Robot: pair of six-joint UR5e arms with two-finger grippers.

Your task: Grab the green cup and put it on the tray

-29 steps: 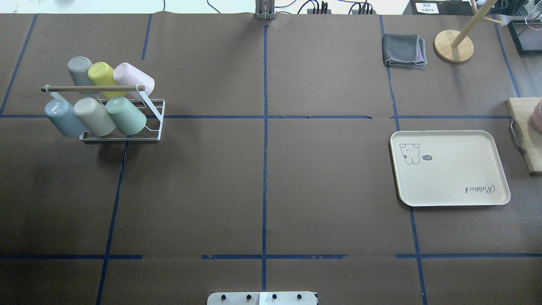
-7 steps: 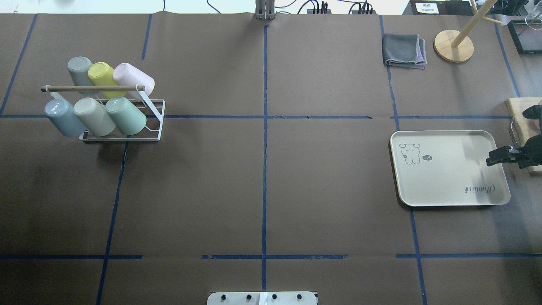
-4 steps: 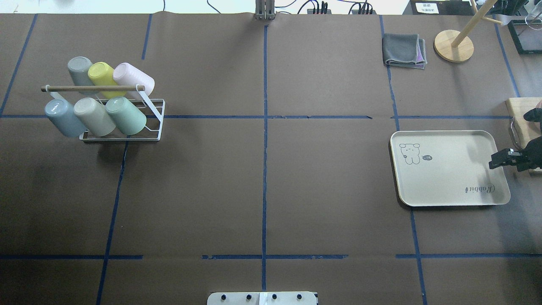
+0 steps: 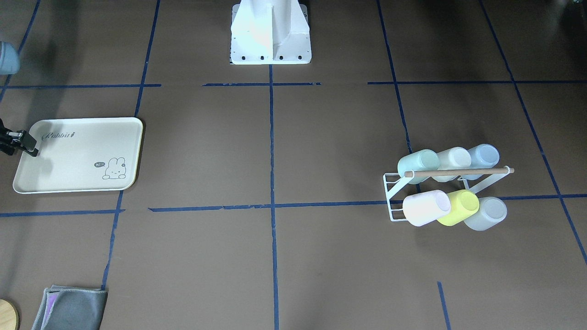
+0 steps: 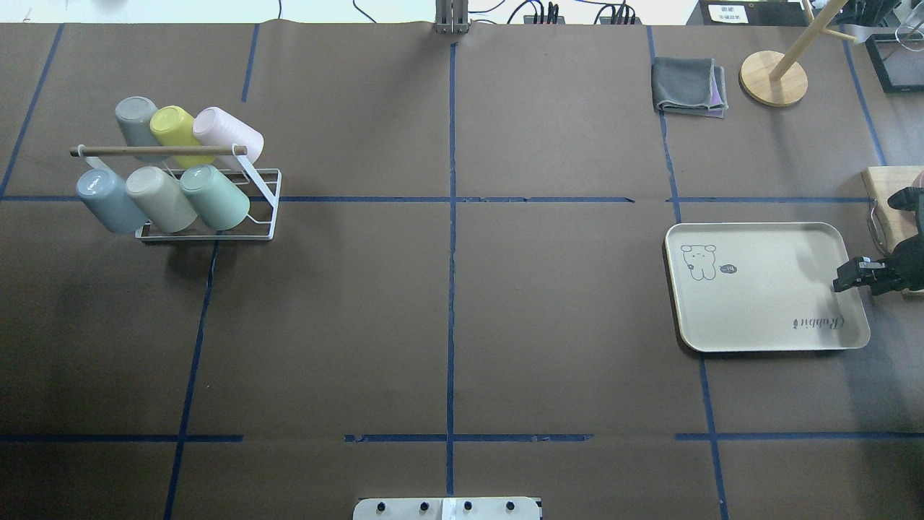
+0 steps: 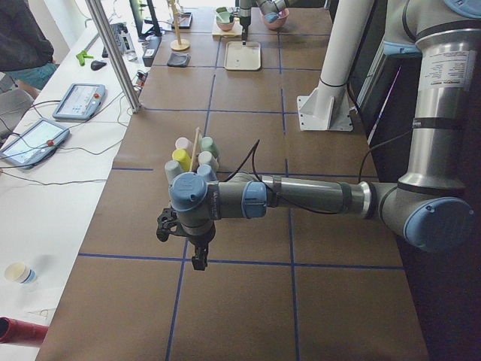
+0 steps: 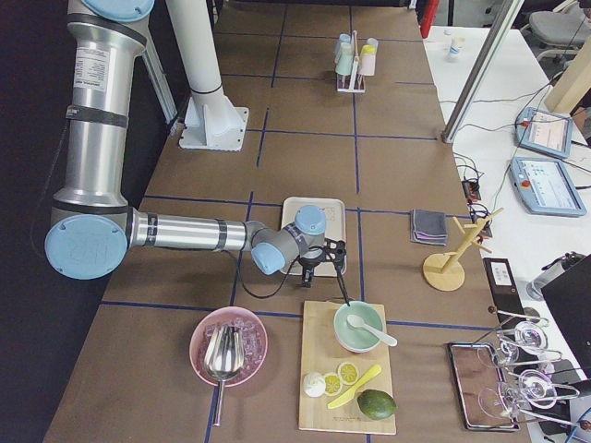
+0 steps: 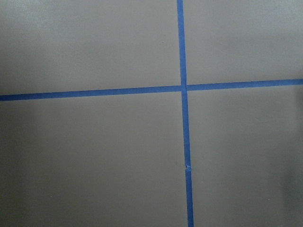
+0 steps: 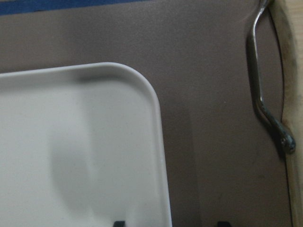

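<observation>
Now that the right gripper, absent from the overhead view seconds ago, is hanging at the tray's right rim and closing its jaws, you are stationing it at the goal, not at the cup. Its jaws are standing apart, holding nothing, one tip on either side of the rim. The tray is lying bare, showing "Rabbit" in script and "hi" beside the bunny. Farther off on your left, the green cup is resting tilted on the rack, untouched, so the pick is not yet beginning. The left gripper is hovering over bare desk near the rack, and I cannot tell how its jaws are standing.
</observation>
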